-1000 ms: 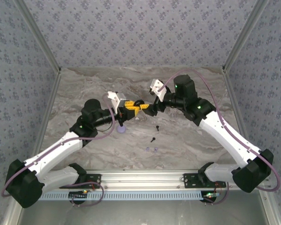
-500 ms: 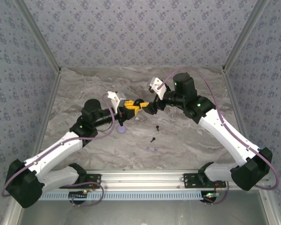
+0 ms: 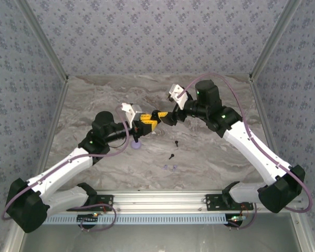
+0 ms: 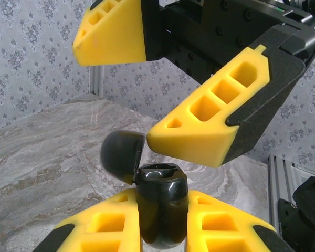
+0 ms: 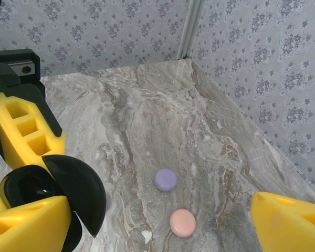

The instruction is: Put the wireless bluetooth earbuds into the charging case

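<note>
We are watching the left tool (image 3: pixel 146 125) clamping the black charging case (image 4: pixel 160 210) between its yellow pads and holding it up off the bench (image 3: pixel 215 157). The case's lid (image 4: pixel 122 155) is hanging open to one side, and its mouth is facing up and outward, toward the other arm.

The right tool (image 3: pixel 161 115) is hovering close in front of that mouth with its jaws spread wide, and we are seeing nothing between them. In the left wrist view one of its fingers is sitting just above the case rim. We cannot tell whether it is touching.

The earbuds are lying loose on the bench. A black earbud (image 3: pixel 176 143) and a second black earbud (image 3: pixel 171 156) are resting on the near side of both tools, toward the arm bases and below the raised case. The lilac earbuds (image 3: pixel 166 167) are lying nearer the bases again.

We are judging the black pair to match the held case. They are lying down and back from the right tool, slightly to its own side of the bench, so the free right arm is the better placed one. The buds are too small for us to read their stem direction.

A lilac case (image 5: pixel 165 179) and a pink case (image 5: pixel 182 222) are sitting shut on the bench under the tools.
</note>
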Action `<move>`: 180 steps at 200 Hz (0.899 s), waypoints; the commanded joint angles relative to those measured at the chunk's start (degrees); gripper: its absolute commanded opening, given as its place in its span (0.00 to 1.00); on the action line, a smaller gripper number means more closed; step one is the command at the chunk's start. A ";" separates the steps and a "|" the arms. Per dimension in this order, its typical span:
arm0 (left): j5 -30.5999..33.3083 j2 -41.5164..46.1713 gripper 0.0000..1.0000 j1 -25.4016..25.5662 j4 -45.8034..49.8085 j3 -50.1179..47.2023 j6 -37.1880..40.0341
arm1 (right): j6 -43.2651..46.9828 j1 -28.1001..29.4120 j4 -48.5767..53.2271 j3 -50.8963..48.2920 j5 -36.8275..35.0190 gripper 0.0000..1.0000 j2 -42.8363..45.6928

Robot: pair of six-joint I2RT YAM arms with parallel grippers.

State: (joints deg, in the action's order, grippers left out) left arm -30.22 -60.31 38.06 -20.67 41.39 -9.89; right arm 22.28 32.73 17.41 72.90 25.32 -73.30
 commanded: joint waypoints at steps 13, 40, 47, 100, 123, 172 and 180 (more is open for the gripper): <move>-1.34 0.99 0.00 0.52 -0.70 0.05 0.54 | -1.06 -0.89 0.16 1.91 -0.47 0.91 0.26; -1.39 1.08 0.00 0.56 -1.09 -0.16 0.56 | -2.04 -1.47 0.04 1.63 -0.13 0.91 1.45; -1.23 1.08 0.00 0.56 -1.33 -0.36 0.56 | -2.52 -1.65 -0.15 1.37 0.12 0.91 1.97; -0.01 2.57 0.00 0.69 -5.70 -3.17 2.70 | -16.23 -5.92 3.71 -0.60 -9.64 1.00 6.12; 1.23 4.50 0.00 0.87 -6.15 -4.35 4.79 | -26.04 -10.02 10.68 -0.17 -10.68 1.00 4.95; 2.42 7.86 0.00 0.94 -3.95 -5.66 6.68 | -33.09 -10.99 16.77 -6.15 -11.96 0.99 0.20; 2.53 8.38 0.00 0.95 -3.71 -5.88 6.79 | -33.64 -10.32 18.62 -6.71 -12.81 0.97 -1.23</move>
State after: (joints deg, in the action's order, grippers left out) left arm -28.58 -54.04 38.65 -23.31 36.03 -5.02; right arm -5.37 21.32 28.91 69.06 15.16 -71.16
